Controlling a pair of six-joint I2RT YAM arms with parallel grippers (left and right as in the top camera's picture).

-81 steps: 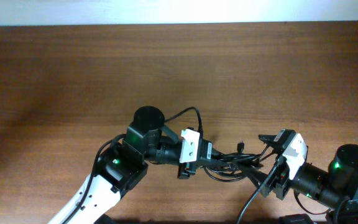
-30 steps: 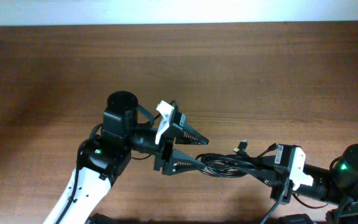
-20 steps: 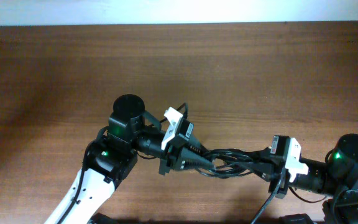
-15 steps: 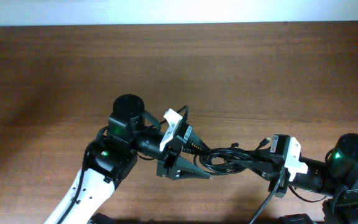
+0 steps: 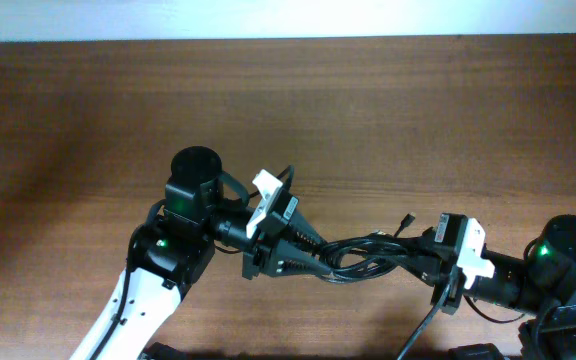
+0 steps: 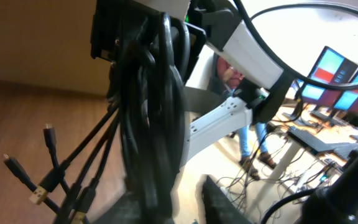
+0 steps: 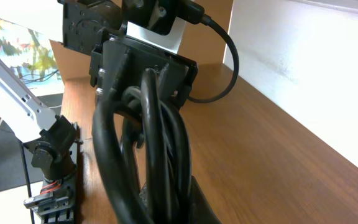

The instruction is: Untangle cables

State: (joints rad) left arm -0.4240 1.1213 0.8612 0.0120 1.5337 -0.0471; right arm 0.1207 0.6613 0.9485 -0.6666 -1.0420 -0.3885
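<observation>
Overhead view: the cables (image 5: 368, 258), a bundle of thin black cords, hang strung between the two pincers near the front edge of the worktop (image 5: 268, 100), right of its middle. One plug (image 5: 406, 218) pokes up from the bundle toward the far edge. The right pincer (image 5: 423, 265) is clamped tight on the bundle's right end. The left pincer (image 5: 313, 257) straddles the left end with its fingers narrowed. Even in the left wrist view, whether it grips the cords (image 6: 148, 124) cannot be told. There, loose strands end in small plugs (image 6: 37, 196) above the wood. Beyond them are lit monitors (image 6: 331, 68), their writing too blurred to read, and a person in jeans (image 6: 248, 134) partly hidden behind the white arm (image 6: 229, 115). In the right wrist view a thicker arm cord (image 7: 225, 56) loops behind the bundle.
</observation>
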